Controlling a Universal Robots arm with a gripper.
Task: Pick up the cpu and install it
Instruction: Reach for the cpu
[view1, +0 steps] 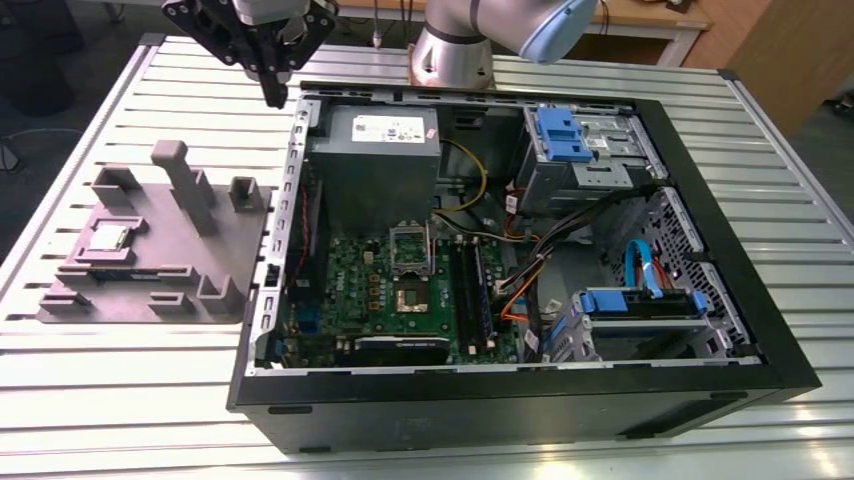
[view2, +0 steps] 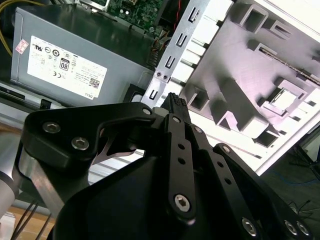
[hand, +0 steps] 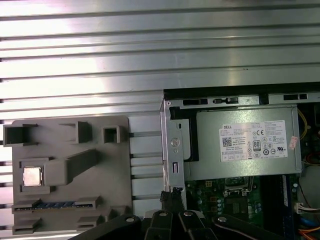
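The cpu (view1: 110, 237) is a small silver square lying in a recess of the grey moulded tray (view1: 160, 290), at the exterior view's left of the open computer case (view1: 721, 250). Both wrist views show the cpu (hand: 32, 176) (view2: 285, 97) still seated in the tray (hand: 60, 145) (view2: 260, 65). My gripper (view1: 275, 95) hangs high over the case's far corner nearest the tray, fingers shut and holding nothing. Its fingertips (hand: 172, 192) (view2: 174, 100) sit together above the case's metal edge. The motherboard socket (view1: 410, 296) lies open in the middle of the green board.
A grey power supply box (view1: 378, 150) with a white label fills the case's far corner below the gripper. Cables, blue drive brackets (view1: 567, 135) and memory slots crowd the case's other side. The tray has several upright posts (view1: 180, 180). The slatted metal table (view1: 134, 400) lies underneath.
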